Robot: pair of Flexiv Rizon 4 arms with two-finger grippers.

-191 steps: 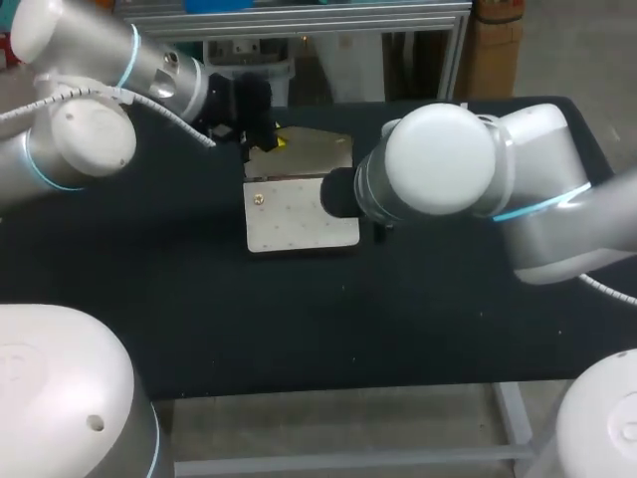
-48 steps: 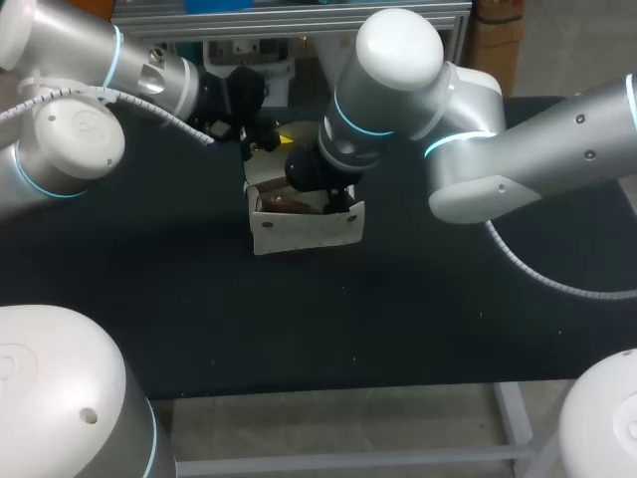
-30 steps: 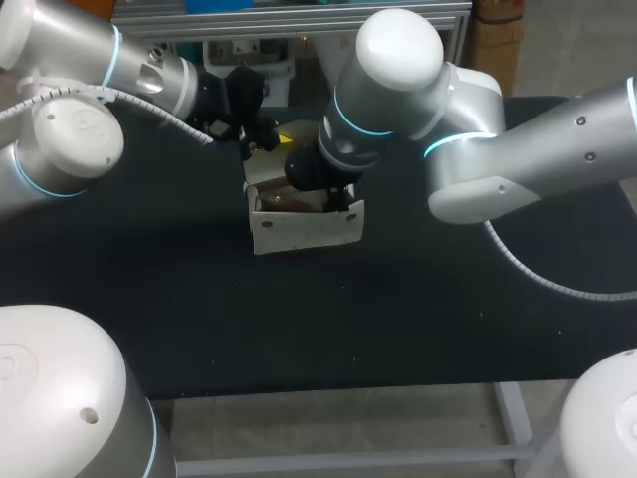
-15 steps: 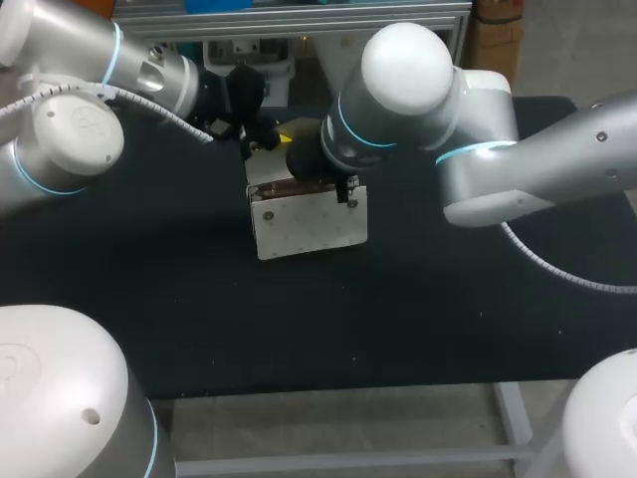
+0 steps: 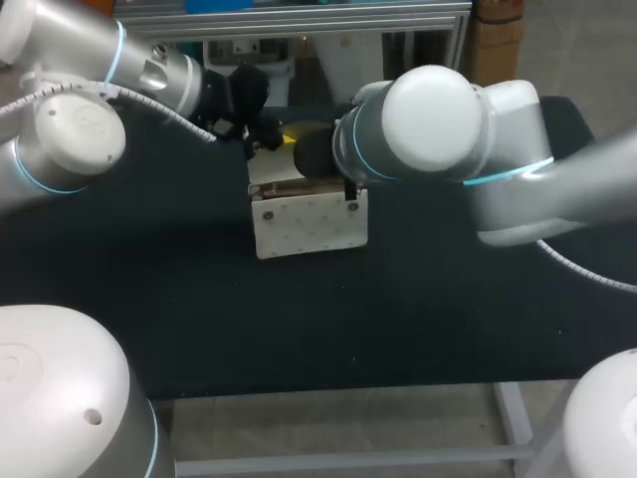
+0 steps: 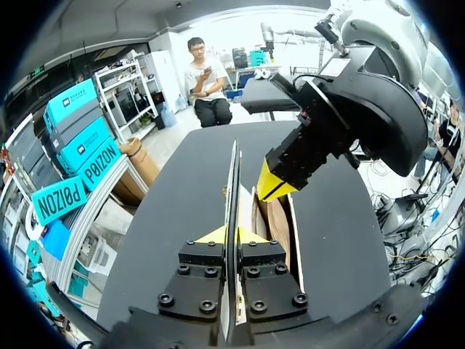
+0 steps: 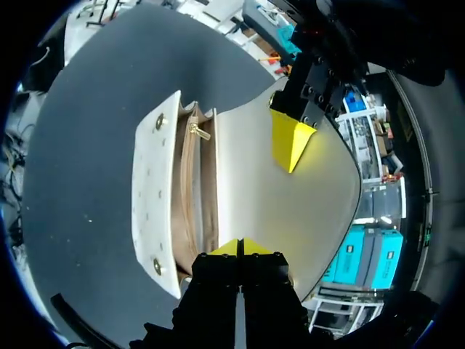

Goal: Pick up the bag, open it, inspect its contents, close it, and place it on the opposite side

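Sitting on the black table [image 5: 299,329], nearer the far edge than the near one, is the white bag [image 5: 309,227]. Its front side has little gold dots on it and faces the near edge. The bag's big flap [image 7: 312,203] is lifted up and back, so the top of the bag is open. In the right wrist view you can see the tan inside and a small gold zipper pull [image 7: 197,131]. There are two round gold studs [image 7: 158,122] on the front side. My left arm comes in from the far left. The left gripper [image 6: 231,236] has both yellow tips pressed tight on the thin edge of the flap, one on each side, holding it up. My right arm reaches over the bag from the right. The right gripper [image 7: 240,247] points down at the side of the bag, just where the flap meets the body. Its two yellow tips are squeezed close together, and I cannot tell if anything is caught between them. The two grippers are near each other, with the flap between them.
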